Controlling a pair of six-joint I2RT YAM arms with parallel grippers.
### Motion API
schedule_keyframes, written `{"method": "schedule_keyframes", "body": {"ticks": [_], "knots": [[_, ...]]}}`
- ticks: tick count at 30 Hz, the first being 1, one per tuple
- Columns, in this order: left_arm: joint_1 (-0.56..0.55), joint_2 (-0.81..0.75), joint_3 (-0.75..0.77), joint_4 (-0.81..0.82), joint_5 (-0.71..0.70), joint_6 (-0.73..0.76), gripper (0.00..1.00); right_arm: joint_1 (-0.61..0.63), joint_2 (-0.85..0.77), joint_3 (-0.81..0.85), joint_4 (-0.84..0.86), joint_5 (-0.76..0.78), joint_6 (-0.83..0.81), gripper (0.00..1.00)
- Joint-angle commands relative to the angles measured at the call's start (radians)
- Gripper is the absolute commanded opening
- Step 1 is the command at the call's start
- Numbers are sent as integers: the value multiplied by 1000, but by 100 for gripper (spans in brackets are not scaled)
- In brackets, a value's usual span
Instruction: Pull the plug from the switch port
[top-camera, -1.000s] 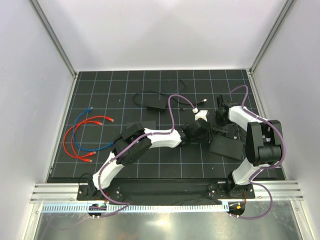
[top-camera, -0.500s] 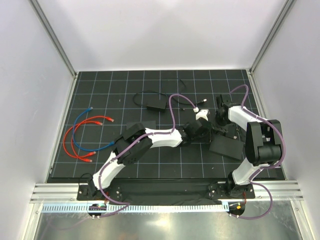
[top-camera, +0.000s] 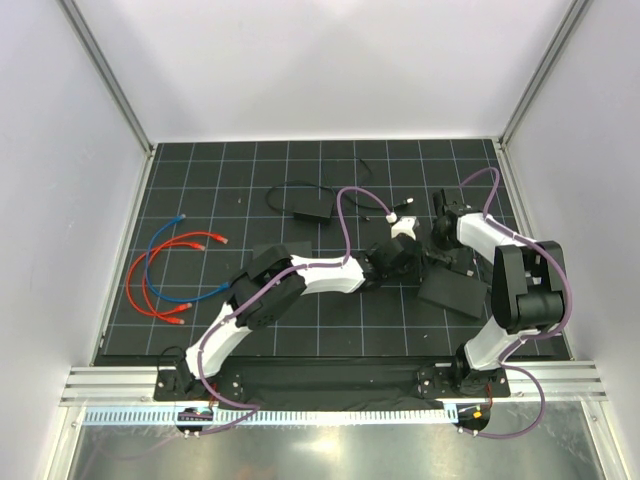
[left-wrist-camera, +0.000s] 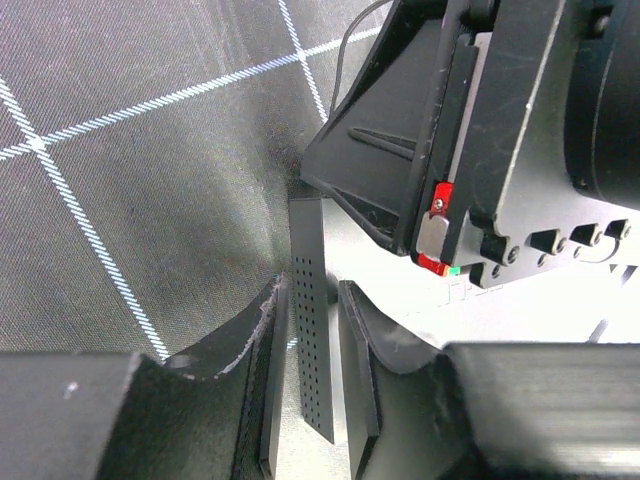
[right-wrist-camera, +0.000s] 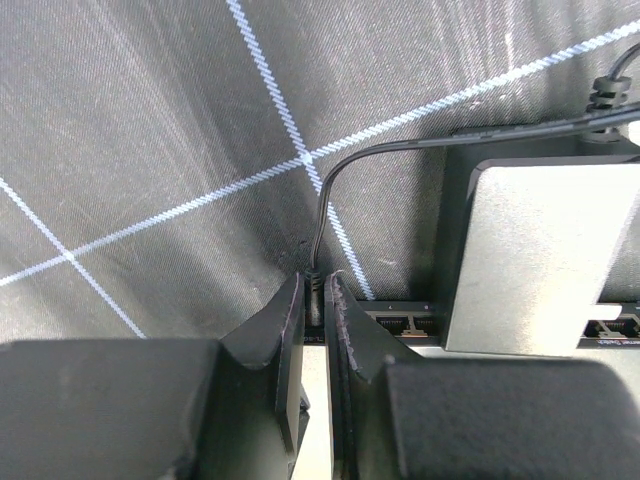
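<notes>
The switch (left-wrist-camera: 312, 350) is a flat black box. My left gripper (left-wrist-camera: 310, 292) is shut on its perforated side edge. In the right wrist view its row of sockets (right-wrist-camera: 400, 322) shows at the jaw tips. My right gripper (right-wrist-camera: 314, 290) is shut on the small black plug (right-wrist-camera: 314, 298) seated at that edge. The plug's thin black cord (right-wrist-camera: 400, 145) curves up and to the right. In the top view the left gripper (top-camera: 398, 256) and right gripper (top-camera: 440, 250) meet at centre right, with the switch mostly in plain view in front of them. The right gripper's body (left-wrist-camera: 480, 130) fills the upper right of the left wrist view.
The switch lies just in front of the right gripper. A black power brick (top-camera: 310, 212) with its cord lies at the back centre. A small white piece (top-camera: 402, 228) sits behind the grippers. Red and blue cables (top-camera: 175, 270) lie at the left.
The right gripper has crept very slightly toward the back of the mat. Their holds look the same.
</notes>
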Motion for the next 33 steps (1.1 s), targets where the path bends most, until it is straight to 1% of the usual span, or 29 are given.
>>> {"method": "schedule_keyframes", "body": {"ticks": [1,5,8,9,11,13,17,20,25,29,31,33], "knots": [[-2,57,-10,-134,-12,14,29,-11,-1,64,115,85,-4,1],[-2,60,-7,-133,-6,16,29,-12,21,89,124,82,11,1],[-2,66,-4,-133,-5,14,28,-25,39,115,84,16,57,1],[-2,68,-5,-134,-8,14,28,-26,33,118,75,-9,83,1],[-2,69,-2,-134,-8,12,28,-25,-7,89,101,-11,94,1],[-2,72,2,-133,0,11,28,-23,-4,83,101,-3,92,1],[-2,76,6,-133,3,11,28,-29,80,123,81,31,71,1],[-2,69,-2,-133,-2,11,28,-34,99,144,100,42,63,1],[-2,62,-5,-133,-9,14,28,-34,107,225,61,46,51,1],[-2,27,-19,-128,-31,32,29,-32,65,244,23,77,39,1],[-1,-1,-45,-113,-41,54,32,-34,24,247,-20,106,34,1],[-1,-52,-86,-73,-54,68,37,-38,-11,244,-60,141,33,1]]}}
